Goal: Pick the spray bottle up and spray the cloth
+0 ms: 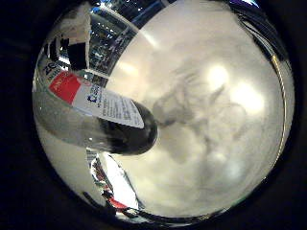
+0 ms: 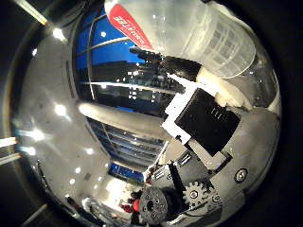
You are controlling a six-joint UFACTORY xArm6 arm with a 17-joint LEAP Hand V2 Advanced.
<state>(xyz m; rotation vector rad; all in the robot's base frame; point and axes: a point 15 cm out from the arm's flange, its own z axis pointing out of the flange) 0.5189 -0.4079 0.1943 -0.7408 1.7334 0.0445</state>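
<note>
holding the spray bottle [image 1: 91, 112] close to its palm, the hand [image 2: 208, 142] has the bottle lying right across both palm views. the bottle is see-through plastic with a dark bottom end, and it has a red and white label [image 1: 96, 98] stuck round it. in the thumb side view the ribbed, clear part of the bottle sits just beside a white finger [image 2: 227, 92] and a black block of the hand, and they look like they touch it. the fingers seem bent round the bottle, so the hand is gripping it, though only a little bit of the fingers shows.

past the dark end of the bottle, in the little finger side view, there is a big pale, smooth table top with grey shadows on it. the bottle's dark end points out over the bare table top.

the thumb side view looks away into the room, where a blue window wall [image 2: 113, 52] and bright lamps show. a small gear wheel [image 2: 193, 193] and a round black part of the hand sit at the edge there.
</note>
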